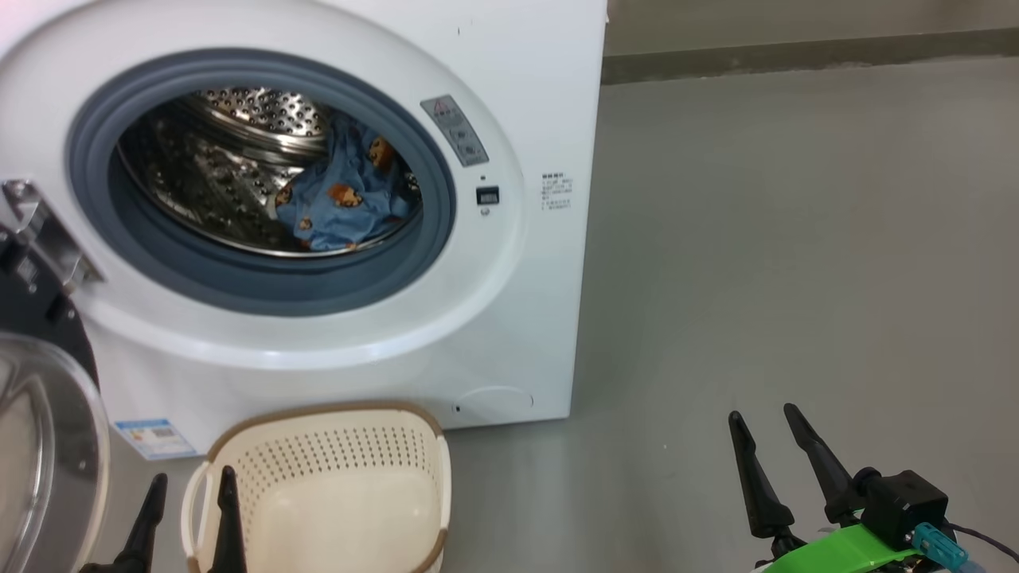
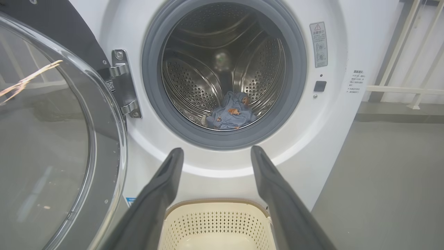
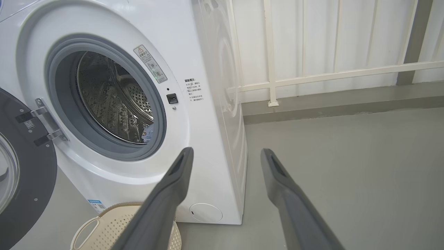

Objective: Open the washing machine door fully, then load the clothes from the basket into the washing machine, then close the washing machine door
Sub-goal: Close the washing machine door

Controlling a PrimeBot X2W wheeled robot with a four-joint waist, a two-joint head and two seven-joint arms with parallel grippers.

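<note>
The white washing machine [image 1: 509, 318] stands with its door [image 1: 40, 446] swung open to the left, glass bowl facing out. Blue bear-print clothes [image 1: 342, 199] lie inside the steel drum, also seen as clothes [image 2: 230, 116] low in the drum. The cream basket [image 1: 334, 493] sits on the floor in front of the machine, with nothing inside that I can see. My left gripper [image 1: 191, 485] hangs open at the basket's left handle. My right gripper [image 1: 768, 422] is open over bare floor to the right, well away from the machine. Both hold nothing.
Grey floor [image 1: 796, 239] stretches to the right of the machine. A white railing [image 3: 312, 76] and wall run behind it. The door's metal hinge [image 2: 123, 83] sits on the left of the opening. The open door takes up the space at the left.
</note>
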